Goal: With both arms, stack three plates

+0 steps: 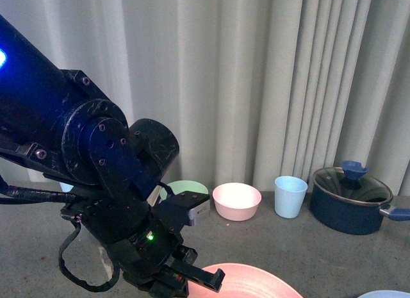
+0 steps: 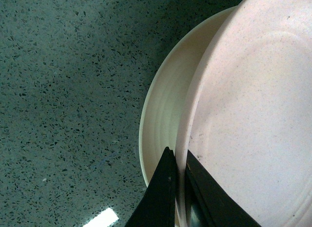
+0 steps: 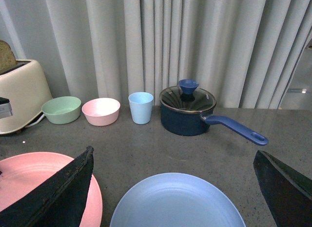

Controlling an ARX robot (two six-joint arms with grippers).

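Note:
My left gripper (image 2: 180, 180) is shut on the rim of the pink plate (image 2: 253, 114), one finger above the rim and one below. A cream plate (image 2: 163, 110) shows beneath it, offset to one side; whether the two touch I cannot tell. In the front view the black left arm fills the left side, its gripper (image 1: 195, 280) holding the pink plate (image 1: 253, 282) at the bottom edge. The light blue plate (image 3: 178, 202) lies flat on the table just below my open right gripper (image 3: 173, 154), which holds nothing. The pink plate (image 3: 34, 180) lies to its left.
Along the curtain stand a green bowl (image 3: 61, 109), a light pink bowl (image 3: 101, 111), a light blue cup (image 3: 141, 107) and a dark blue lidded pot (image 3: 187, 110) with its handle (image 3: 239, 129) pointing right. A cream toaster (image 3: 19, 95) holding bread sits at far left.

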